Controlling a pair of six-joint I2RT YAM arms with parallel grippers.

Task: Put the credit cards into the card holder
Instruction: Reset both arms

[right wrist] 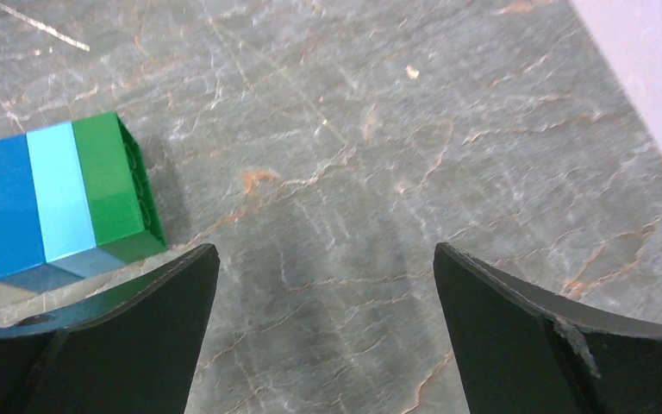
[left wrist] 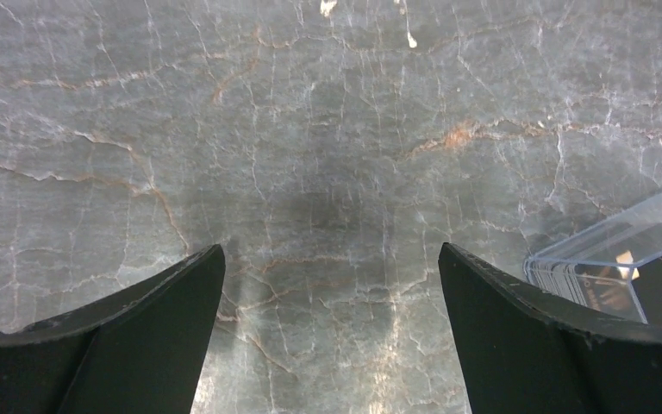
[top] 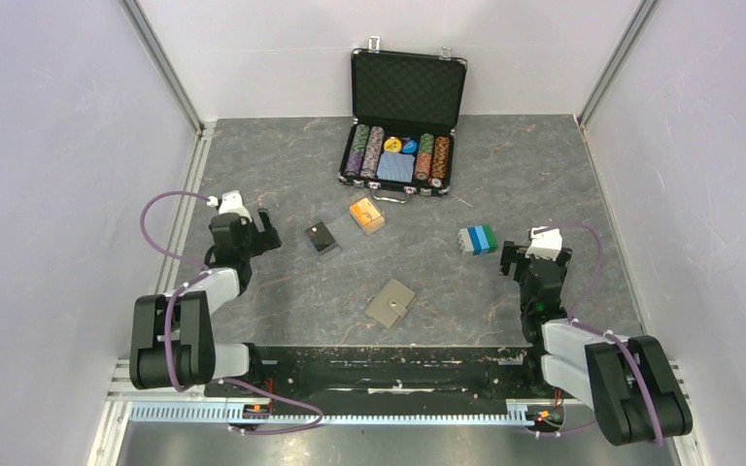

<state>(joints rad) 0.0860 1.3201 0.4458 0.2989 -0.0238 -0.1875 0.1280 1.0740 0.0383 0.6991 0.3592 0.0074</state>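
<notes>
The orange credit cards (top: pixel 366 215) sit in a clear box near the table's middle. The black credit cards (top: pixel 322 237) lie in another clear box left of them, and that box's corner (left wrist: pixel 621 259) shows at the right edge of the left wrist view. A closed khaki-grey card holder (top: pixel 390 303) with a round stud lies nearer the arms. My left gripper (top: pixel 264 233) hovers open just left of the black cards, nothing between its fingers (left wrist: pixel 155 328). My right gripper (top: pixel 512 260) is open at the right, empty, over bare table (right wrist: pixel 327 259).
An open black case (top: pixel 404 116) holding poker chips and a blue deck stands at the back. A stack of white, blue, light-blue and green blocks (top: pixel 478 240) sits just left of my right gripper, also as blocks (right wrist: pixel 60 198). Walls enclose the left, right and back.
</notes>
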